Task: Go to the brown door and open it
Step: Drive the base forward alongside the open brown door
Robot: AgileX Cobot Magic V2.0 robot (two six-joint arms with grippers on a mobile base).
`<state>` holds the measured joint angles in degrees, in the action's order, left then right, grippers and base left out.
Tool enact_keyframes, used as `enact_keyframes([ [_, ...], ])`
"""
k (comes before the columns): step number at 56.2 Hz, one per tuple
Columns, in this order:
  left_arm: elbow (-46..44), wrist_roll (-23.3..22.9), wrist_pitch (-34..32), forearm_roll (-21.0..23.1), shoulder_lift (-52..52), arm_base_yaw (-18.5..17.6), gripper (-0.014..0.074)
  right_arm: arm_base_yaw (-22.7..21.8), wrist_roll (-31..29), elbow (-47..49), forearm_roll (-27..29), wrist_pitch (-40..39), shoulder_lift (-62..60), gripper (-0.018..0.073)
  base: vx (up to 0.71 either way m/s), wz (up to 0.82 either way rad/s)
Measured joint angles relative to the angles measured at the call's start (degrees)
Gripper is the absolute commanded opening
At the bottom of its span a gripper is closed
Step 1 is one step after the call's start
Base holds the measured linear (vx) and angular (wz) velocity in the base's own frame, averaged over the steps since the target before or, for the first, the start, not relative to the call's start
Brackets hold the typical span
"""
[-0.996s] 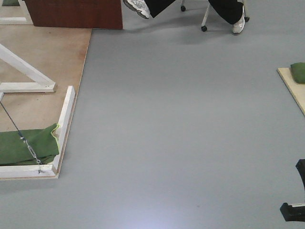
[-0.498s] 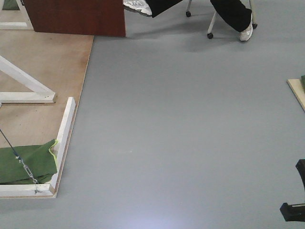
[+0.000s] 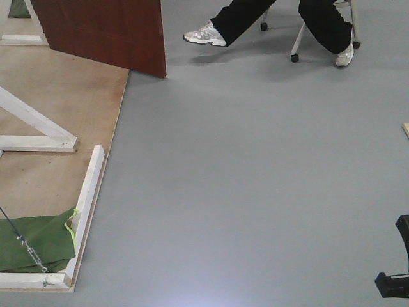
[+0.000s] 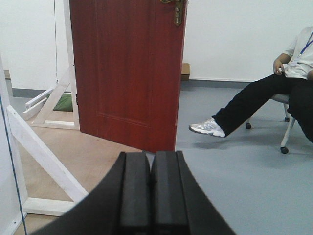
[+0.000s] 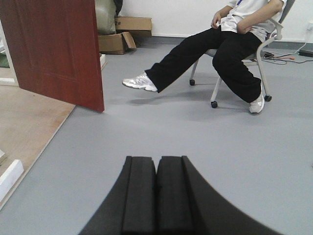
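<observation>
The brown door [image 3: 105, 32] stands at the top left of the front view, on the edge of a tan wooden platform [image 3: 61, 109]. In the left wrist view the door [image 4: 127, 73] is ahead, swung partly out of its white frame [image 4: 68, 63], with a brass handle plate [image 4: 178, 12] at its top right. It also shows in the right wrist view [image 5: 54, 49] at the left. My left gripper [image 4: 149, 155] is shut and empty, well short of the door. My right gripper [image 5: 156, 160] is shut and empty over the grey floor.
A seated person's legs [image 3: 255, 19] and wheeled chair [image 5: 261, 58] are ahead to the right of the door. White frame braces [image 3: 35, 125] and a green sandbag [image 3: 32, 243] lie on the platform at left. Cardboard boxes [image 5: 122, 34] stand behind the door. Grey floor [image 3: 255, 179] spreads between.
The base has moved forward: the door, platform and person have slid down and grown larger in the front view, and the tan board at the right has nearly left the frame.
</observation>
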<state>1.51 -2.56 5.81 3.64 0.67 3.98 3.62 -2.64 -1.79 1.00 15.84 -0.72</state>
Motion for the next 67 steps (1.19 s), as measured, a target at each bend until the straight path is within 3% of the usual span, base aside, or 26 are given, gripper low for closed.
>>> enact_keyframes([
  [67,0.0,0.0,0.11,0.0,0.0,0.0,-0.0006,0.0,0.0,0.0,0.0,0.29,0.0,0.0,0.05,0.0],
])
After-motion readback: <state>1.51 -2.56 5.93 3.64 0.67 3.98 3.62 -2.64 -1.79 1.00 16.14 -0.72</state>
